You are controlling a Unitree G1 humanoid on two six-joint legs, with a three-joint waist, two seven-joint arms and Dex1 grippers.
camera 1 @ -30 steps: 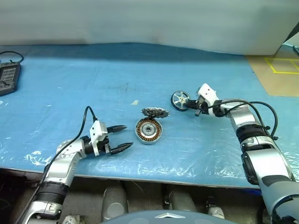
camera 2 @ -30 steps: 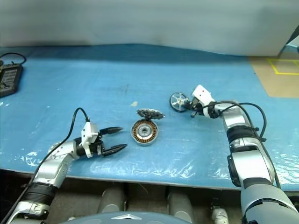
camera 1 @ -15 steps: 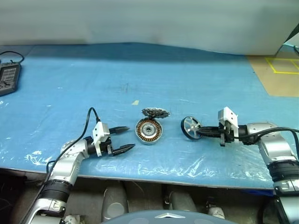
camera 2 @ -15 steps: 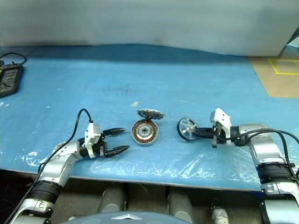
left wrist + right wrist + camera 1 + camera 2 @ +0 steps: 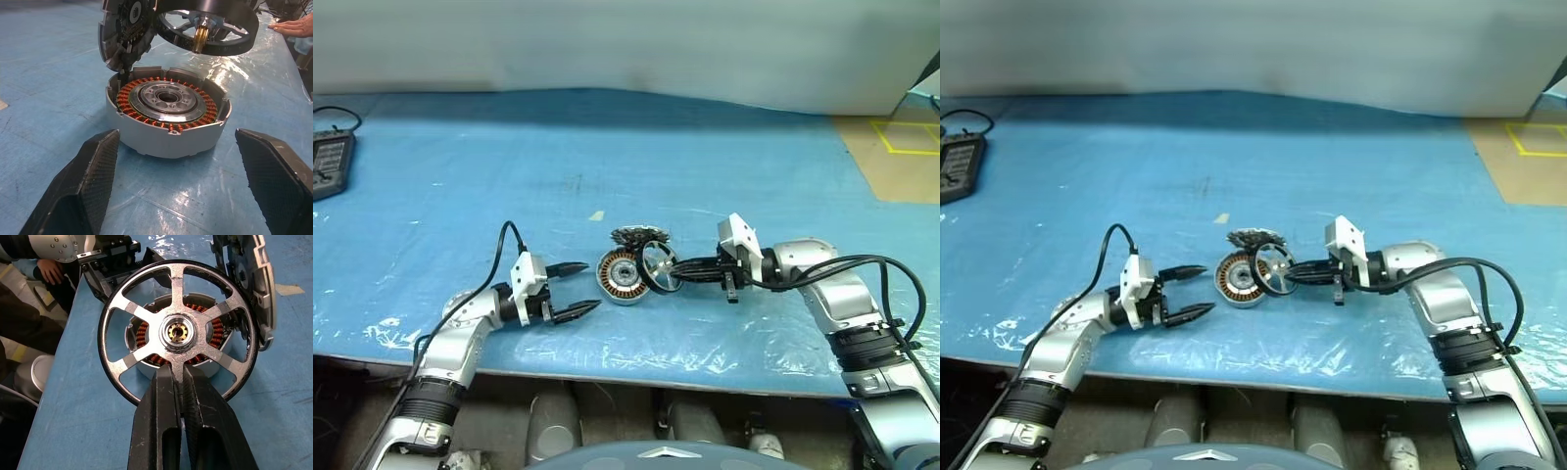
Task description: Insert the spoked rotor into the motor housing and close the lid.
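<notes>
Two arms flank the motor housing (image 5: 625, 275) on the counter (image 5: 724, 166): left gripper (image 5: 576, 289) open, right gripper (image 5: 677, 270) carrying the spoked rotor (image 5: 659, 267). Left wrist view: rotor hangs above the windings, lid (image 5: 124, 27) propped behind. Right wrist view: fingers (image 5: 164, 426) pinch a spoke; next, level and lower it in.

rotor (image 5: 178, 333): silver spokes, black rim
housing (image 5: 168, 115): grey shell, copper windings
lid (image 5: 639, 235): silver-grey
table cover (image 5: 607, 147): blue
</notes>
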